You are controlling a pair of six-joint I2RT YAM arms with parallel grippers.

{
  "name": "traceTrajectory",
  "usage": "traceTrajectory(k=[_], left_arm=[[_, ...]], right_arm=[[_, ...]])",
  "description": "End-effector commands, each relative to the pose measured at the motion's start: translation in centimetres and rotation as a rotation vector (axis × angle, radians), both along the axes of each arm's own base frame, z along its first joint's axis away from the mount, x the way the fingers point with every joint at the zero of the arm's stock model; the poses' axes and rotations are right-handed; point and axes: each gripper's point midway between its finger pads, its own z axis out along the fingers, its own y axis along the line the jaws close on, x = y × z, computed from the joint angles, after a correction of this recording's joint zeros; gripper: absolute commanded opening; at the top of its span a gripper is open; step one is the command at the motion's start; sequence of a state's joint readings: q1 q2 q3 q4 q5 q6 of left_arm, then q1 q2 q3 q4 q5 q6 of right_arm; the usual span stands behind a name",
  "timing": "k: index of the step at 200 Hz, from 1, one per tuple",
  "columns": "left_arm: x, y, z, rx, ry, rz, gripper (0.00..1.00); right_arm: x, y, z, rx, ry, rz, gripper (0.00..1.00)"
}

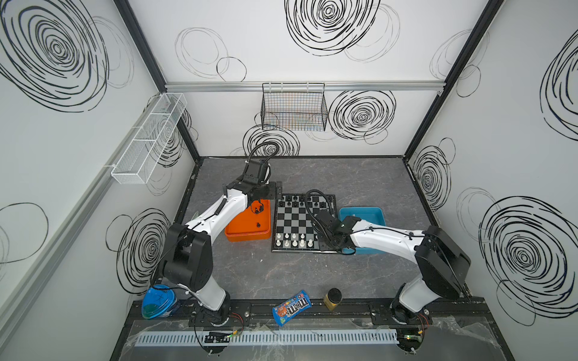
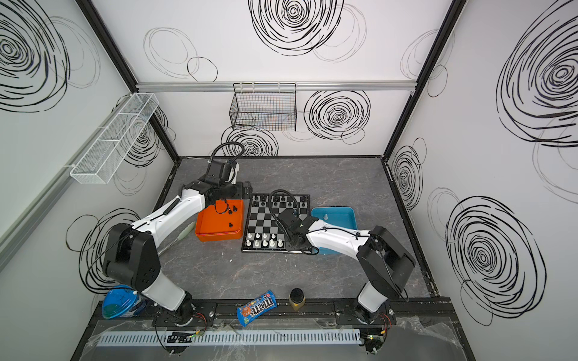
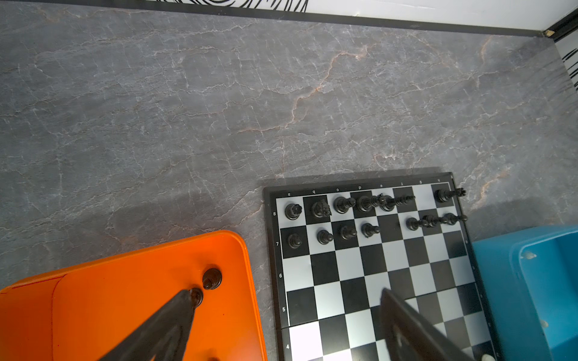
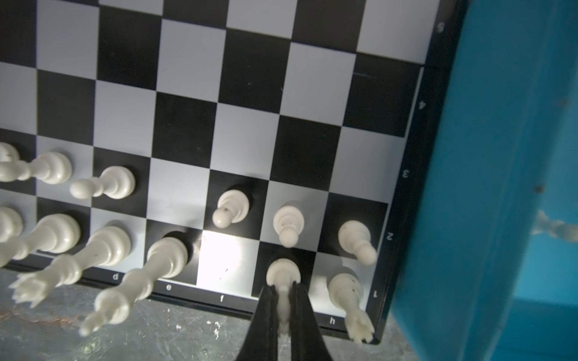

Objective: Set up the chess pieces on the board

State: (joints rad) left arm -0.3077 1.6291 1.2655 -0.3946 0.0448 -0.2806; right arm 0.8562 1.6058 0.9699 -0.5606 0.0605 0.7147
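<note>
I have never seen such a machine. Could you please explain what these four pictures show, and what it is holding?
Two robot arms stand at a table, each ending in a claw. Two pictures look down from above; two come from wrist cameras. On the table lie a chessboard, an orange tray with black pieces and a blue tray. The right claw is shut on a white piece on the board's edge row. The left claw is open and empty, over the orange tray's side nearest the board.

Wide-apart left jaws, pinched right jaws.
</note>
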Motion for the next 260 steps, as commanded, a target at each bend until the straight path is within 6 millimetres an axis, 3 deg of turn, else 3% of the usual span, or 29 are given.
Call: traceTrajectory(k=[1,121,187,260], left_arm=[[0.3,-0.4,0.4,-0.01,-0.012,-0.004,0.96],[0.3,-0.4,0.5,-0.007,-0.014,-0.004,0.96],[0.3,-0.5,0.4,-0.008,-0.012,-0.005,0.96],[0.3,-0.5,0.4,-0.006,-0.012,-0.005,0.96]], right_arm=[[-1.0,-1.4,-0.9,-0.076,0.045,-0.011,0.06],[-0.4,-1.0,0.5,-0.052,0.015,-0.013,0.19],[-0.3,-0.4,0.3,-0.036,0.014,-0.008,0.11],[-0.2,-0.2,0.0,-0.036,0.019,0.001,0.11]])
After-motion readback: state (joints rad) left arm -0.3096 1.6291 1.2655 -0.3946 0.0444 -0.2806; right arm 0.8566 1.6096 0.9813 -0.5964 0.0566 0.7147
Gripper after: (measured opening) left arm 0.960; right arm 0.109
